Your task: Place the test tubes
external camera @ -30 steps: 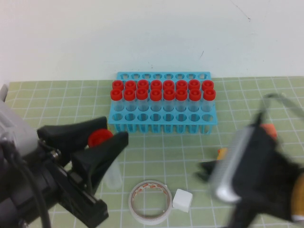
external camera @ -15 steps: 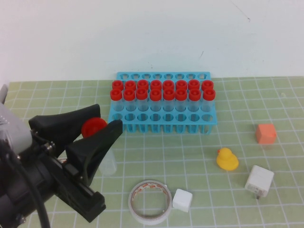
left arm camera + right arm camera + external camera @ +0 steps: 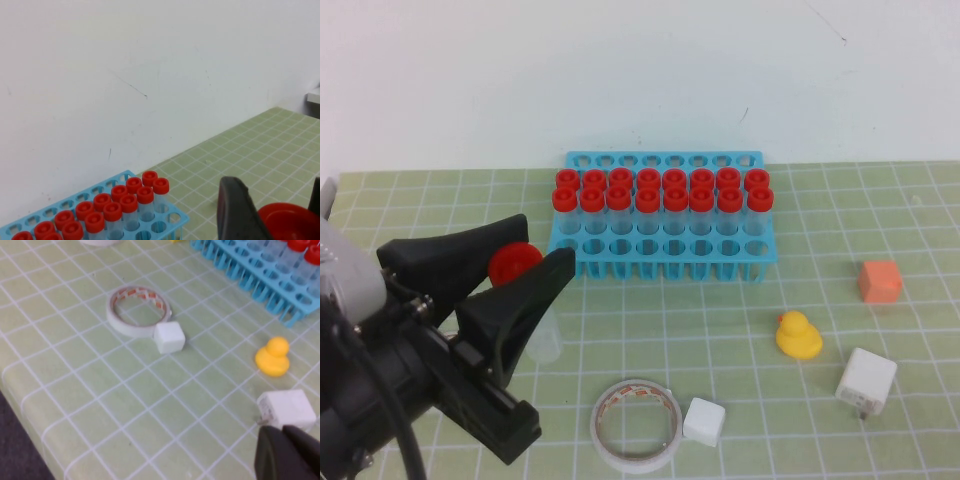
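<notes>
Left gripper [image 3: 542, 245] grips a tube [image 3: 515, 266] beside the rack [image 3: 665, 268], bound, I'd say, for an empty front hole; right gripper [image 3: 284, 440] hangs closed, empty, near the adapter [image 3: 286, 408].

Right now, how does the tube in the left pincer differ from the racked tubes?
The held tube is clamped in the left pincer, near-left of the blue rack; the racked tubes stand in it. The held tube is alone; the racked tubes fill two rows. Both have red caps and clear bodies. The right pincer is shut, empty, near the white adapter.
</notes>
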You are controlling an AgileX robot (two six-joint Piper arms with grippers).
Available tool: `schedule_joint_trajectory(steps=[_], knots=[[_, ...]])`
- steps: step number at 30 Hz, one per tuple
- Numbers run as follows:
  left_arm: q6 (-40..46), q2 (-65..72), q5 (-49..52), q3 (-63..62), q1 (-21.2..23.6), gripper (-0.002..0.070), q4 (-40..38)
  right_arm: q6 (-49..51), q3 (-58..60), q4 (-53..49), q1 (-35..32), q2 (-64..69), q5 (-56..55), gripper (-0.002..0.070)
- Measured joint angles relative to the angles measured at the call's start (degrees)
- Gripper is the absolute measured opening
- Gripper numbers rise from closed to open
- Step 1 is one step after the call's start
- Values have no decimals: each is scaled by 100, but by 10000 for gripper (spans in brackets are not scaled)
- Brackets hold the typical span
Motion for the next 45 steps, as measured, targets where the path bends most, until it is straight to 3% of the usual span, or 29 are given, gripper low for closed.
schedule_joint_trajectory(steps=[19, 30, 40, 43, 45], knots=[[189, 279, -255, 0, 0, 257, -51, 0, 152, 186, 0, -36, 509, -1], [567, 1390, -1775, 0, 0, 257, -123, 10, 152, 186, 0, -36, 511, -1], [1159, 1714, -1833, 0, 0, 257, -160, 10, 152, 186, 0, -36, 511, -1], [690, 1714, -1749, 0, 63, 257, 371, 10, 152, 186, 0, -36, 511, -1], [-454, 1714, -1571, -59, 234, 257, 1257, 10, 152, 186, 0, -36, 511, -1]])
